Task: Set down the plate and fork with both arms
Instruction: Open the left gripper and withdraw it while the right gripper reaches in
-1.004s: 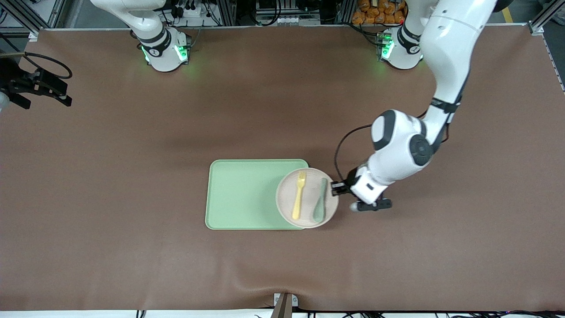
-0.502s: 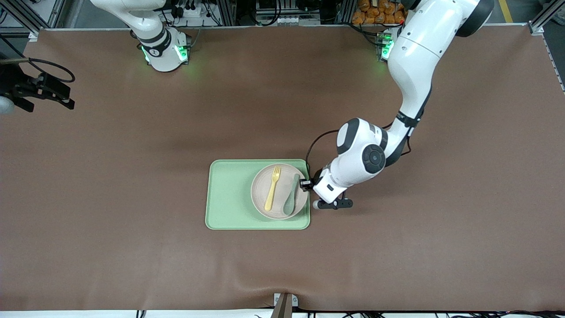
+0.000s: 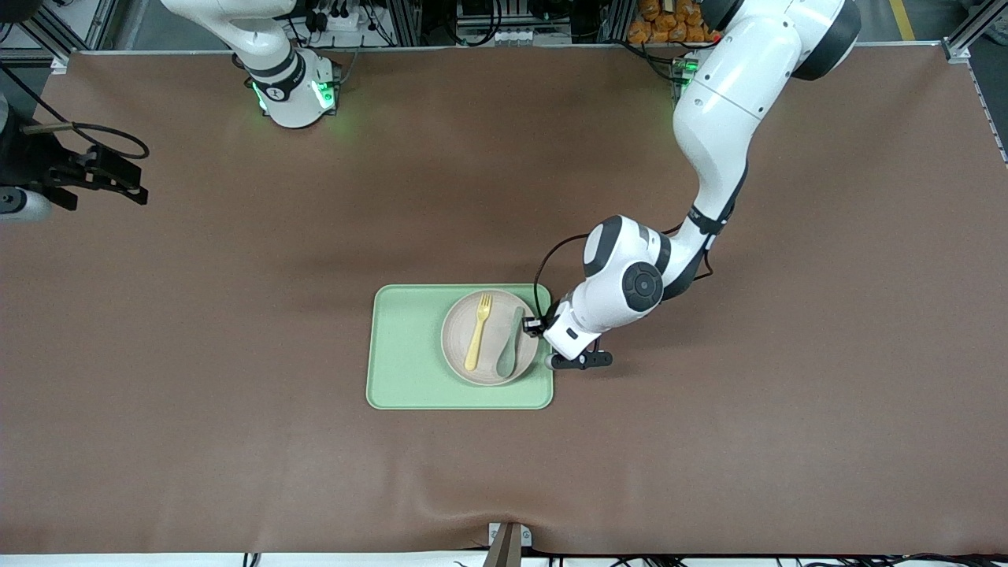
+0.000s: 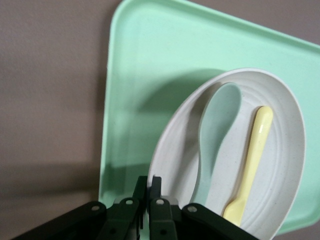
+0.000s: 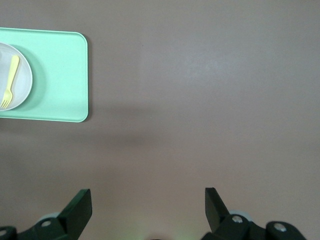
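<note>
The right gripper (image 3: 102,183) is partly cut off at the front view's edge, up over bare table at the right arm's end; this arm is moving slowly further into view. In the right wrist view its two fingers (image 5: 80,207) stand wide apart with only brown table (image 5: 200,100) between them, and the tray's end with part of the plate shows farther off.

The light-green tray (image 3: 405,354) lies flat near the middle of the table. The plate (image 3: 490,358) sits over the tray's half toward the left arm's end, its rim close to the tray's edge there; whether it rests fully flat cannot be told. In the plate lie the fork (image 3: 476,335) and, beside it toward the left arm's end, a grey-green spoon (image 3: 509,346), roughly parallel. The spoon's handle end is hidden by the gripper body in the left wrist view.

The left gripper (image 3: 539,324) is at the plate's rim on the side toward the left arm's end. In the left wrist view its fingers (image 4: 155,187) are pressed nearly together, pinching the plate's rim (image 4: 165,150) between them. The fork is in the plate, apart from these fingers, with the spoon between.
</note>
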